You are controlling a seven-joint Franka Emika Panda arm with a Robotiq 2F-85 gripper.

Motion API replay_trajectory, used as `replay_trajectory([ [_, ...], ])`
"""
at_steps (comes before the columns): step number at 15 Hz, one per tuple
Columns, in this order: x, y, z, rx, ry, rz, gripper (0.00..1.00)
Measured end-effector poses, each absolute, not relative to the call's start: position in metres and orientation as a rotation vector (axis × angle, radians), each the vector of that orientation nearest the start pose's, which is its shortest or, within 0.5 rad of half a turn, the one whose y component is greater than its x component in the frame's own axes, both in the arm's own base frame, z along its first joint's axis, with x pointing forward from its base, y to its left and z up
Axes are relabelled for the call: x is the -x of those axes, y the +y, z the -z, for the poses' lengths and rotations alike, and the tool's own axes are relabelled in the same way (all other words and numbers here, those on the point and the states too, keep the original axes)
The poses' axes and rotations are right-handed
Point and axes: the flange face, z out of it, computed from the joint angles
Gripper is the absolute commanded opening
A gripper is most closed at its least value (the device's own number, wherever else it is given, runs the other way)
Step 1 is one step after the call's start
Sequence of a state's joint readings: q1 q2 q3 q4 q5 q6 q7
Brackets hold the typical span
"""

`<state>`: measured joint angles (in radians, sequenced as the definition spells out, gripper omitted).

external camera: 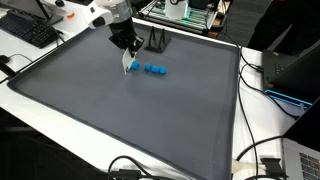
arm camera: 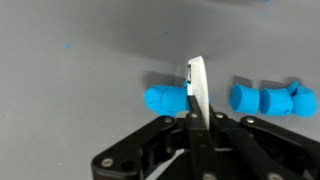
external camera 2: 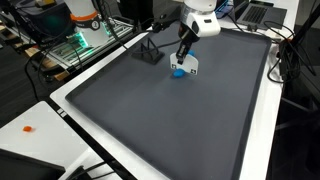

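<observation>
My gripper is shut on a thin white blade that stands on edge and points down at a grey mat. In the wrist view the blade sits across the leftmost chunk in a row of blue clay pieces: several shorter chunks lie to its right. Both exterior views show the gripper just above the blue clay, with the blade's tip at mat level. Whether the blade touches the clay I cannot tell.
A small black wire stand sits on the mat right behind the gripper. The mat lies on a white table with a keyboard, cables and a laptop around it. A small orange object lies off the mat.
</observation>
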<state>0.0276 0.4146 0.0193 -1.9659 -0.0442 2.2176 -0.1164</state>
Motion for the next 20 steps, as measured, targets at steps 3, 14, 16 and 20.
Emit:
replay_trajectory([
  [3, -0.593, 0.027, -0.242, 3.143, -0.308, -0.252, 0.01],
  [14, -0.585, 0.036, -0.234, 3.151, -0.158, -0.344, 0.01],
  [16, -0.583, 0.043, -0.234, 3.14, -0.132, -0.385, 0.01],
  [20, -0.579, 0.055, -0.234, 3.126, -0.096, -0.446, 0.01],
])
